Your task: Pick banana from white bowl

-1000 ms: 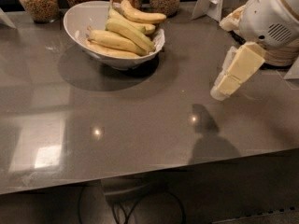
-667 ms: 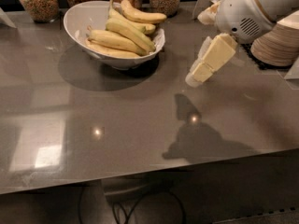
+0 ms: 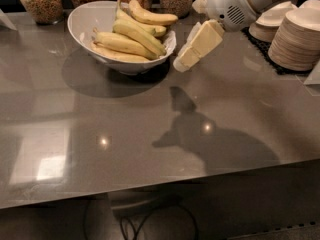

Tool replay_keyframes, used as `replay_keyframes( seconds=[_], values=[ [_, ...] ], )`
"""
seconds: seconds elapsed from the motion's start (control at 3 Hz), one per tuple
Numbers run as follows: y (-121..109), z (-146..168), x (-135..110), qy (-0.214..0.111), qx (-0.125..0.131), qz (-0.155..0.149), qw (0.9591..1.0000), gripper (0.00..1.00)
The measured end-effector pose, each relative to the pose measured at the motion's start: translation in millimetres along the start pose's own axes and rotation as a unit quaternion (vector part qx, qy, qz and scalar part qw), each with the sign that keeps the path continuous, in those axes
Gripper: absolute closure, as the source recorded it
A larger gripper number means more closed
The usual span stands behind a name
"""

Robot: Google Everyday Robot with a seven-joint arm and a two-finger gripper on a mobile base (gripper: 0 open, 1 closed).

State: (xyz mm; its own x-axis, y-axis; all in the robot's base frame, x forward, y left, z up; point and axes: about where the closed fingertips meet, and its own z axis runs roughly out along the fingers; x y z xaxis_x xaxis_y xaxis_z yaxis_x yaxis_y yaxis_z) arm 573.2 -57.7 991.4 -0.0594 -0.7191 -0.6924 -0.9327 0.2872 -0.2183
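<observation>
The large glossy white bowl (image 3: 85, 21) stands at the back left of the grey counter. Several yellow bananas (image 3: 131, 36) lie piled in it, one (image 3: 151, 17) resting across the top at the far rim. My gripper (image 3: 184, 61) hangs above the counter just right of the bowl's right rim, its cream fingers pointing down and left toward the bowl. It holds nothing that I can see.
Glass jars of grains (image 3: 40, 1) line the back edge behind the bowl. Stacks of small white paper bowls and plates (image 3: 297, 31) stand on a black mat at the right. The counter's front edge (image 3: 160, 181) runs across the lower part of the view.
My arm has swung left across the counter, bringing the gripper from the right side to just beside the bowl's right rim. The bowl and bananas have not moved.
</observation>
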Motion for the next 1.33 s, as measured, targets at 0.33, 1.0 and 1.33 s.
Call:
replay_keyframes(
  seconds=[0.33,1.0,1.33],
  values=[
    [-14.2,10.5,-14.1,-0.049,0.011,0.000,0.9987,0.00],
    [-53.4,55.7,-65.3,-0.150,0.008,-0.006,0.9886,0.15],
    [-62.5,82.2,-83.4,-0.171,-0.013,-0.005,0.9851,0.28]
  ],
)
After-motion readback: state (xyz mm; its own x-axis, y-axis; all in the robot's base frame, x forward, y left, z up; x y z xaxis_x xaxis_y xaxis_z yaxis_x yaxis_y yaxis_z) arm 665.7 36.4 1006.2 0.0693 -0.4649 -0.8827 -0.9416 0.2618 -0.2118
